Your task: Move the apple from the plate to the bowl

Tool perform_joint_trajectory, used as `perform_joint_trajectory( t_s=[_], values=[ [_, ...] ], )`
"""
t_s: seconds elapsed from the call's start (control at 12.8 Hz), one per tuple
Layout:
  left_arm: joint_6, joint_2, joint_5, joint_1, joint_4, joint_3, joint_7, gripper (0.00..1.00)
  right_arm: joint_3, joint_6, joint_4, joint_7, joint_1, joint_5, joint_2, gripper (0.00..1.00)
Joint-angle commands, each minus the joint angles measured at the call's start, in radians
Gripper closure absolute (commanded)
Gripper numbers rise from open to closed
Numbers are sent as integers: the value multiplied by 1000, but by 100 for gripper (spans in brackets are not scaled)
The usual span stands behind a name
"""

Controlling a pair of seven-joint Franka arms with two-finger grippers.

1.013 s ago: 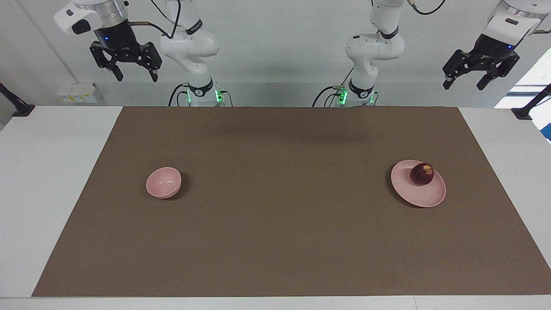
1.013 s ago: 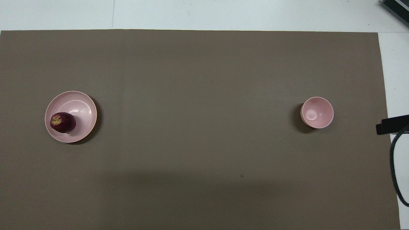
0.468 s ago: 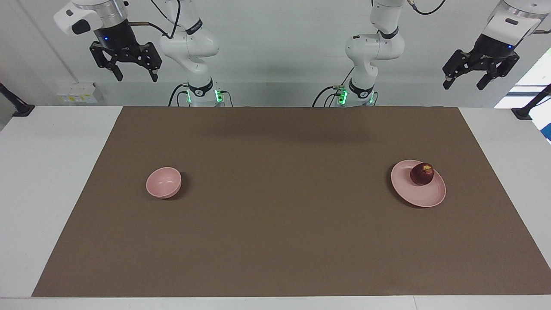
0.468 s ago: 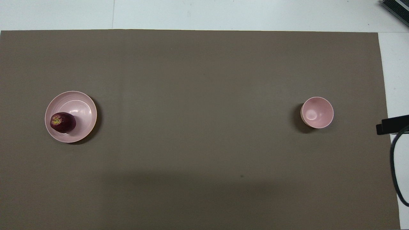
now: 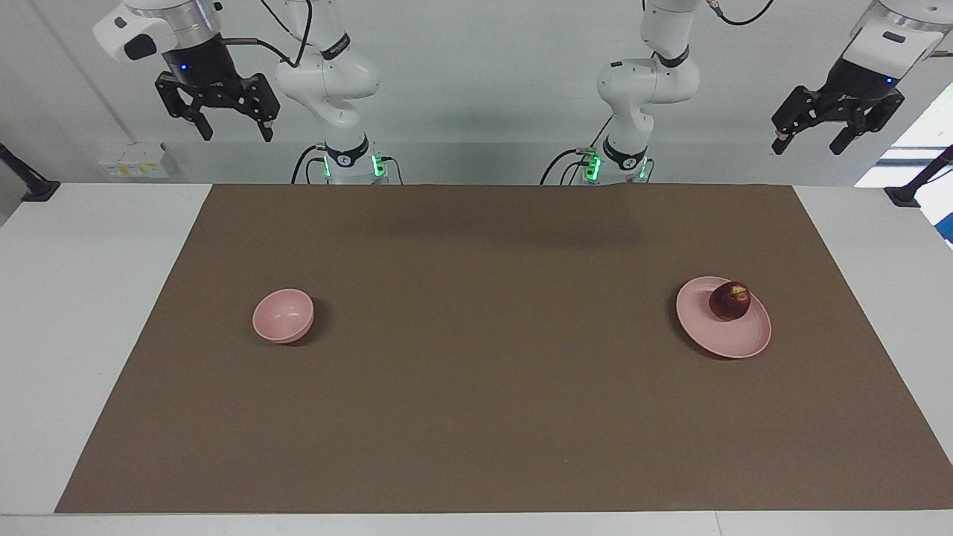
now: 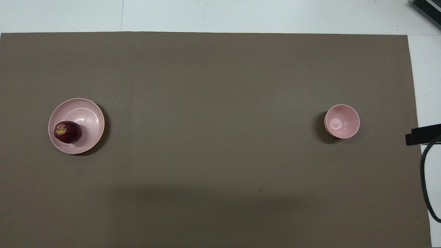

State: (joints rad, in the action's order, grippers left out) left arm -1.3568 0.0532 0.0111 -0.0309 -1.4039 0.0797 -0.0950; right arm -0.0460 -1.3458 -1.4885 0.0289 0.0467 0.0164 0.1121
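Observation:
The dark red apple (image 5: pixel 729 301) (image 6: pixel 68 132) sits on the wide pale pink plate (image 5: pixel 733 339) (image 6: pixel 88 117), toward the left arm's end of the table. The small pink bowl (image 5: pixel 283 316) (image 6: pixel 341 121) stands toward the right arm's end and holds nothing. My left gripper (image 5: pixel 808 146) hangs high by the wall, open, with nothing between its fingers. My right gripper (image 5: pixel 236 135) waits the same way, high up and open. Only my right gripper shows in the overhead view.
A brown mat (image 5: pixel 476 387) covers most of the white table. At the right arm's end, the black shape with a cable (image 6: pixel 418 134) is my right gripper. A dark object (image 6: pixel 427 8) sits at the table's corner farthest from the robots.
The left gripper has shifted slightly outward. The right gripper, apple, plate and bowl have not moved.

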Motion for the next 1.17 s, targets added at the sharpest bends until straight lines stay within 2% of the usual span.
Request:
perform_joint_trajectory(
  t_s=[0.0, 0.86, 1.09],
  values=[
    [16, 11, -13, 3, -3, -11, 8, 0, 1, -23, -32, -38, -10, -7, 24, 0],
    [-10, 33, -8, 5, -46, -11, -6, 0, 1, -24, -30, -40, -7, -15, 23, 0],
    [-70, 34, -7, 3, -116, -11, -6, 0, 1, -24, -30, -40, -7, -15, 23, 0]
  ],
)
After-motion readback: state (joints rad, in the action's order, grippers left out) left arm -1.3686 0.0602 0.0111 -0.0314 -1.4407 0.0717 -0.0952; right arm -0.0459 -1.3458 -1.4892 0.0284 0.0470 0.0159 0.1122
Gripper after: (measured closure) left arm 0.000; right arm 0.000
